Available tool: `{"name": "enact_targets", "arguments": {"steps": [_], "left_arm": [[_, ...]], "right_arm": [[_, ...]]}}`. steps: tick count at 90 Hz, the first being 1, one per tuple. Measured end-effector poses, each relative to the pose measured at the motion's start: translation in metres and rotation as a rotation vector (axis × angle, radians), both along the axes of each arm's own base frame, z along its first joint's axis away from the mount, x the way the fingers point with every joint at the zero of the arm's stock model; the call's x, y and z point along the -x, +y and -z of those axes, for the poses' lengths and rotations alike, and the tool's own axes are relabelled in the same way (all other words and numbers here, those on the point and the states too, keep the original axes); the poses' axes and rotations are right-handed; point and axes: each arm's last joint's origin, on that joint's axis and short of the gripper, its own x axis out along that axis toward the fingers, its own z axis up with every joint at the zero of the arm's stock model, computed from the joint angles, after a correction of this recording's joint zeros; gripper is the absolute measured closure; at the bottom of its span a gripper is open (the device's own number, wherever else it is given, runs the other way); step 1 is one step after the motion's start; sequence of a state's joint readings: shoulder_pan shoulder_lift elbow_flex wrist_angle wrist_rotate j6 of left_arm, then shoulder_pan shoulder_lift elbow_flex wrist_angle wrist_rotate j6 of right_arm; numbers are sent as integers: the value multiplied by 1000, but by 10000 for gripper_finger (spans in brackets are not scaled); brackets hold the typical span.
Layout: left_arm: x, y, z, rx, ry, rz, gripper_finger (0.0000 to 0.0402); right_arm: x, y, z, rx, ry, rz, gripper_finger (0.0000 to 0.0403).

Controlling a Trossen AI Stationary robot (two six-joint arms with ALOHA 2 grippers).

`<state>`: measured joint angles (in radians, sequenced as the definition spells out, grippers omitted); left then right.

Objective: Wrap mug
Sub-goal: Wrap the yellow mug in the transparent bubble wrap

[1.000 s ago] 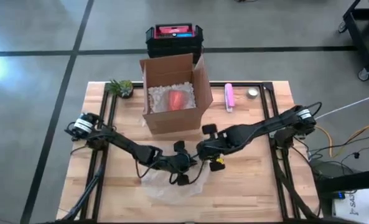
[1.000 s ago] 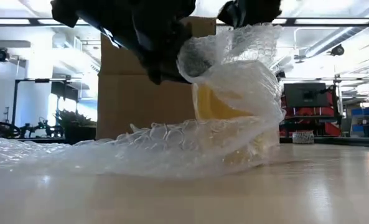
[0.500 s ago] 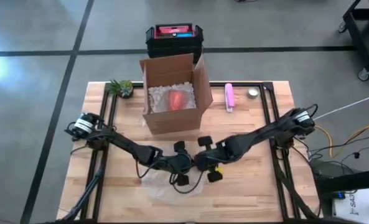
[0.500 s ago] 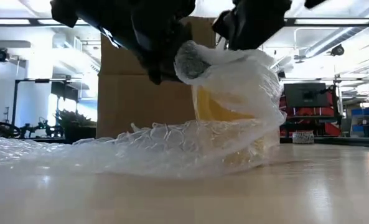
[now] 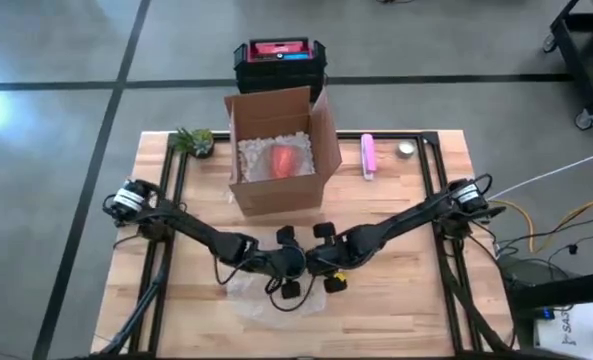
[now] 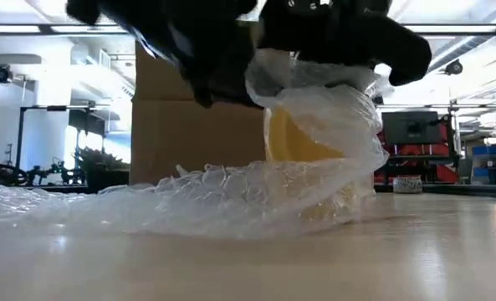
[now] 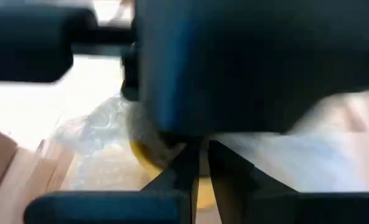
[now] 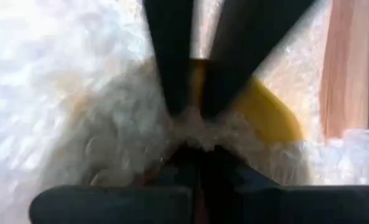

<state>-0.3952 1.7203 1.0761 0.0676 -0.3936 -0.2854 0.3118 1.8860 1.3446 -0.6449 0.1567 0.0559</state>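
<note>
We see clear, glossy bubble wrap [image 6: 256, 196] over a smooth yellow mug [image 6: 302, 146], on a pale matt wooden table [image 5: 396, 300]; behind, a dull brown cardboard box [image 5: 276, 190].

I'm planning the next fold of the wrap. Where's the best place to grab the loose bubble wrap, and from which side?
Probably the flat tail of the bubble wrap, lying spread on the table away from the yellow mug. Come from above and pinch its free edge; both grippers crowd the bunched part over the mug.

Yellow mug [image 6: 302, 146] mostly behind bubble wrap [image 6: 231, 196] and grippers.
</note>
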Motion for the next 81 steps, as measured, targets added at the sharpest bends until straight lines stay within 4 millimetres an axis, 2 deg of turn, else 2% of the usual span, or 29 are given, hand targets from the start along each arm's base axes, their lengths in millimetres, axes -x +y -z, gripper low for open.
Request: {"name": "enact_targets", "arguments": {"steps": [10, 21, 33, 43, 52, 69, 81], "left_arm": [[18, -8, -17, 63, 32, -12, 379], [29, -21, -7, 112, 89, -17, 379], [20, -32, 13, 140, 71, -7, 379], [2, -36, 19, 161, -57, 55, 379], [-8, -29, 21, 150, -111, 43, 379], [-17, 3, 27, 86, -76, -106, 379], [-22, 13, 34, 119, -46, -147, 379]], "right_arm": [[-3, 1, -4, -12, -27, -6, 403], [-3, 1, -4, -10, -29, -11, 403], [-3, 1, -4, -6, -34, -17, 403], [-4, 1, -4, -6, -38, -17, 403], [-4, 1, -5, -8, -40, -14, 403], [-3, 2, -5, -9, -35, -5, 403], [0, 2, -11, -11, -37, -1, 403]]}}
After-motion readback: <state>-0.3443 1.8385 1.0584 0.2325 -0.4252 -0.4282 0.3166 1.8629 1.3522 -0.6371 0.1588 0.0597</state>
